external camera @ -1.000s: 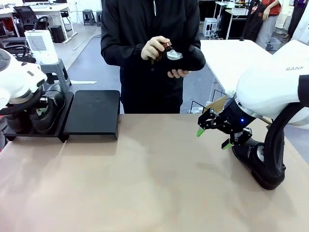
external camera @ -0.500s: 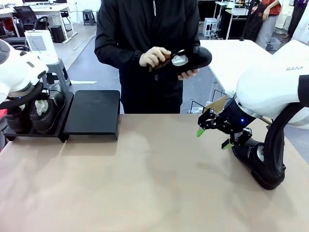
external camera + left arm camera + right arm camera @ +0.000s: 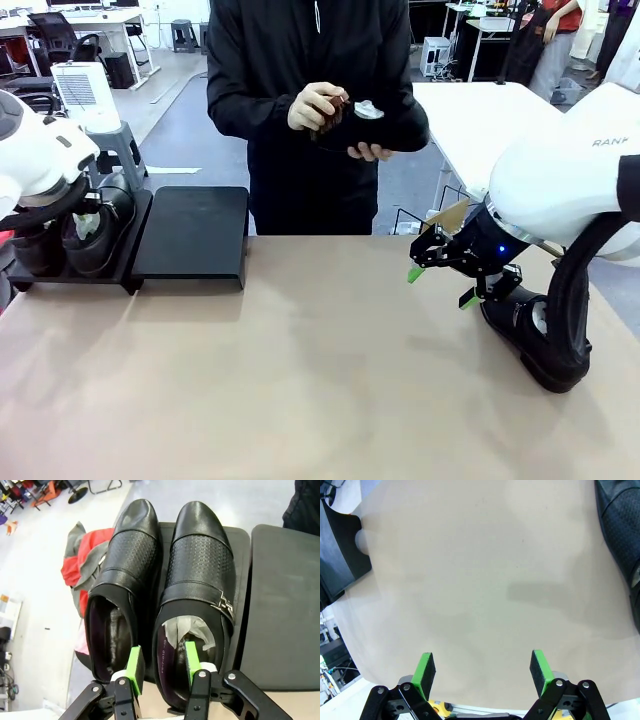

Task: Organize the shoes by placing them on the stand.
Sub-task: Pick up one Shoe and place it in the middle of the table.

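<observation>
Two glossy black shoes (image 3: pixel 90 235) (image 3: pixel 35 248) sit side by side on the left black stand (image 3: pixel 137 245). In the left wrist view the shoe (image 3: pixel 200 570) with white paper stuffing lies beside its mate (image 3: pixel 125 575). My left gripper (image 3: pixel 163 661) hovers over their heels, part open, with the stuffed shoe's inner collar between its pads, which do not touch it. The second stand (image 3: pixel 195 235) (image 3: pixel 280 605) is bare. A third shoe (image 3: pixel 525 335) (image 3: pixel 620 530) lies on the table under my right arm. My right gripper (image 3: pixel 441 285) (image 3: pixel 481 672) hangs open beside it. The person's hands hold a fourth shoe (image 3: pixel 385 122).
A grey step stool (image 3: pixel 118 150) carrying a white appliance (image 3: pixel 85 92) stands behind the stands. The person (image 3: pixel 310 60) stands at the far edge. A white table (image 3: pixel 480 120) is at back right. Red and grey cloth (image 3: pixel 82 565) lies on the floor beside the stands.
My left arm has lifted a little off the two shoes on the stand. The person has turned the shoe in their hands. The right arm has not moved.
</observation>
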Action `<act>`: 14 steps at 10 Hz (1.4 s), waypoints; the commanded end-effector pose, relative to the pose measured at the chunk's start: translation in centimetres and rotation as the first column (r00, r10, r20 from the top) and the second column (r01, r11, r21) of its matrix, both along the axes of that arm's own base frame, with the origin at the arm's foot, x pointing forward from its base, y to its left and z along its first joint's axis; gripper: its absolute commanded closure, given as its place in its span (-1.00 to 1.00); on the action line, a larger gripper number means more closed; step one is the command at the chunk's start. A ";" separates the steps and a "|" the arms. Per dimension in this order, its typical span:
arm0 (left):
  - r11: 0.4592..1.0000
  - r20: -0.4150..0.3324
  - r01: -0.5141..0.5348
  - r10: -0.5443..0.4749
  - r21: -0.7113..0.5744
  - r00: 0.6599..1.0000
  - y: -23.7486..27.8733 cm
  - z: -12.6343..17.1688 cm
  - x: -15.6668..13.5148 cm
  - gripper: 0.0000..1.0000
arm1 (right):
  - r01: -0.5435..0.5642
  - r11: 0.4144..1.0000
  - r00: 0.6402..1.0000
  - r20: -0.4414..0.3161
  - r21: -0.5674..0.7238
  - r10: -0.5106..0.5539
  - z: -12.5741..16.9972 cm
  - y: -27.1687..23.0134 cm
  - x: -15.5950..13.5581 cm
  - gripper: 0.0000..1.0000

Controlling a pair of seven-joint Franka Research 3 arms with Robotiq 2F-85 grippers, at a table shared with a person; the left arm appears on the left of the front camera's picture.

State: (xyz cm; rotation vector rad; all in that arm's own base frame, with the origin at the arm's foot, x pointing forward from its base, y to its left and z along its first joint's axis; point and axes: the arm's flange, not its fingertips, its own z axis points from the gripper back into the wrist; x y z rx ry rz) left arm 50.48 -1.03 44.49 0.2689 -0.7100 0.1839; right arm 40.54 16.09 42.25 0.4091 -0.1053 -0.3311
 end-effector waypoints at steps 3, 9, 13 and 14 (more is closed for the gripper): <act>0.986 -0.030 0.160 -0.161 -0.050 0.986 -4.9 1.6 -2.4 0.09 | -0.014 1.000 1.000 0.008 -0.002 0.014 0.1 -0.1 0.1 -1.00; 0.894 -0.257 0.242 -0.352 -0.377 0.900 -12.3 8.0 -8.7 0.09 | 0.000 1.000 1.000 0.000 0.000 0.000 0.0 0.0 0.0 -1.00; 0.883 -0.229 0.248 -0.358 -0.398 0.905 -13.9 7.6 -9.6 0.09 | -0.098 0.957 0.995 -0.056 -0.273 0.086 -1.5 -6.2 2.6 -1.00; 0.883 -0.229 0.248 -0.358 -0.398 0.905 -13.9 7.6 -9.6 0.09 | -0.077 0.957 0.997 -0.046 -0.281 0.066 -1.4 -7.7 2.3 -1.00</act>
